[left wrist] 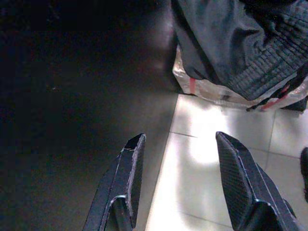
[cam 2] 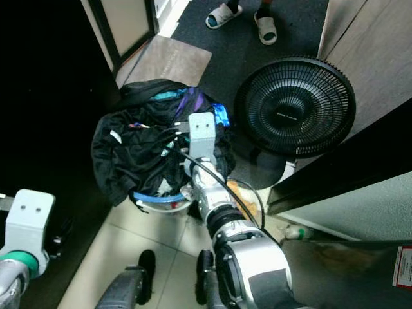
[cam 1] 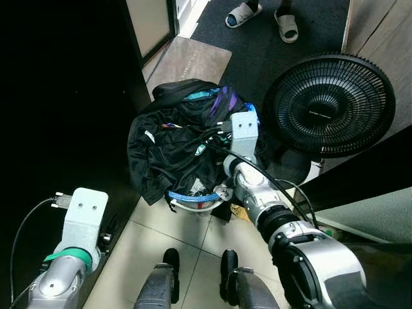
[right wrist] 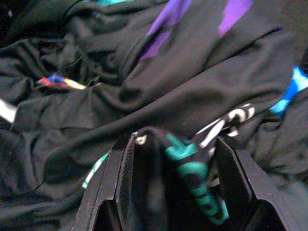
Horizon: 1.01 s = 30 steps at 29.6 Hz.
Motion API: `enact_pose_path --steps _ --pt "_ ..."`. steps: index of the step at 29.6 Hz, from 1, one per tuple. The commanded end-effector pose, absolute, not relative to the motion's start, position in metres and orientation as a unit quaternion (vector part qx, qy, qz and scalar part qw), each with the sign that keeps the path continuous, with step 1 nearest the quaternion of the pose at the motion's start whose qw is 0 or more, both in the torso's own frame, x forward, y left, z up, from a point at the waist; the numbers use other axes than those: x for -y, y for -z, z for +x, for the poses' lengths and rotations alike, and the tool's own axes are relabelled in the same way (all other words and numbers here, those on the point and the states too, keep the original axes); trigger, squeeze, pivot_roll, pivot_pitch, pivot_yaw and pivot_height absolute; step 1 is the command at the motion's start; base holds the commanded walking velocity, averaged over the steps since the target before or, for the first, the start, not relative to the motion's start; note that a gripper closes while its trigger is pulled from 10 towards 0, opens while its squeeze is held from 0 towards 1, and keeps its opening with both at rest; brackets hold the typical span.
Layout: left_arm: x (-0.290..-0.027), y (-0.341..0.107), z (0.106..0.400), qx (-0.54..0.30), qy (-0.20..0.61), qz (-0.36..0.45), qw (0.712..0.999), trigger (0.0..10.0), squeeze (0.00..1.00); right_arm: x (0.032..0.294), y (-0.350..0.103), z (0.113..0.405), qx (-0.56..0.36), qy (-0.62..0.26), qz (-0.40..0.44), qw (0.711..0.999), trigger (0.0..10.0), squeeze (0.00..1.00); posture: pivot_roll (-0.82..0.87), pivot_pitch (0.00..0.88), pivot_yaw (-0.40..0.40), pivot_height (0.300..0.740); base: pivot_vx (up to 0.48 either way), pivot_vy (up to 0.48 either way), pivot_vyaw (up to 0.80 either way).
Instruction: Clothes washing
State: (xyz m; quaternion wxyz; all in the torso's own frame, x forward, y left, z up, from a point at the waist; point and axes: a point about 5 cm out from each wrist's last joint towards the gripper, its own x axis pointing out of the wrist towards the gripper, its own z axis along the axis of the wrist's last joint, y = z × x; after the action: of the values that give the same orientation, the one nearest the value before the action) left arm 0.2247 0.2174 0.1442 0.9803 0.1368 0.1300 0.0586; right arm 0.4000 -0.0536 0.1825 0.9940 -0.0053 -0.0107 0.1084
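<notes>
Reaching into the laundry pile

Our right gripper (right wrist: 175, 159) is sunk into the heap of dark clothes (cam 1: 174, 145), its jaws parted with a fold of black and teal fabric (right wrist: 192, 168) between them, not yet pinched, we judge. The heap overflows a laundry basket (cam 1: 193, 203) on the floor (cam 1: 148, 238), left of a black fan (cam 1: 329, 104). Our left gripper (left wrist: 180, 185) hangs wide open and empty at near left, clear of the work. A person's slippered feet (cam 1: 264, 16) stand at the far side.

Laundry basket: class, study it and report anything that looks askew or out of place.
The laundry basket is overfilled. Dark clothes are heaped above its rim and spill down its side toward the floor, hiding most of it. The right end effector has its fingers in the pile, around a fold of cloth.
</notes>
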Motion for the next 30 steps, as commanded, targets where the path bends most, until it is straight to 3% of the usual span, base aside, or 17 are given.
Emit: enact_pose_path --steps 1,10,11,12,14,15,30 --pt "-0.222 -0.136 0.217 -0.156 -0.067 0.142 0.975 10.0 0.0 0.048 -0.164 0.394 -0.025 -0.119 -0.006 0.993 10.0 0.0 0.51 0.588 0.042 0.74 0.0 0.0 0.0" --pt "-0.223 -0.137 0.21 -0.16 -0.076 0.142 0.974 10.0 0.0 0.035 -0.14 0.383 -0.076 -0.155 -0.03 0.985 10.0 0.0 0.52 0.601 0.027 0.74 0.0 0.0 0.0" --pt "-0.223 -0.137 0.209 -0.161 -0.077 0.141 0.974 10.0 0.0 0.034 -0.137 0.381 -0.082 -0.16 -0.031 0.983 8.7 0.0 0.52 0.603 0.025 0.74 0.0 0.0 0.0" --pt "-0.223 -0.137 0.209 -0.161 -0.078 0.14 0.974 10.0 0.0 0.033 -0.134 0.38 -0.084 -0.159 -0.03 0.983 2.9 0.0 0.52 0.603 0.025 0.74 0.0 0.0 0.0" --pt "-0.223 -0.137 0.209 -0.161 -0.078 0.14 0.974 10.0 0.0 0.033 -0.134 0.38 -0.084 -0.159 -0.03 0.983 2.9 0.0 0.52 0.603 0.025 0.74 0.0 0.0 0.0" --pt "-0.223 -0.137 0.209 -0.161 -0.079 0.14 0.974 10.0 0.0 0.033 -0.133 0.38 -0.085 -0.158 -0.03 0.983 0.0 0.0 0.52 0.603 0.025 0.74 0.0 0.0 0.0" --pt "-0.22 -0.135 0.215 -0.159 -0.075 0.135 0.975 10.0 0.0 0.063 -0.15 0.392 -0.049 -0.081 -0.007 0.995 0.0 0.0 0.49 0.588 0.021 0.74 0.0 0.0 0.0"
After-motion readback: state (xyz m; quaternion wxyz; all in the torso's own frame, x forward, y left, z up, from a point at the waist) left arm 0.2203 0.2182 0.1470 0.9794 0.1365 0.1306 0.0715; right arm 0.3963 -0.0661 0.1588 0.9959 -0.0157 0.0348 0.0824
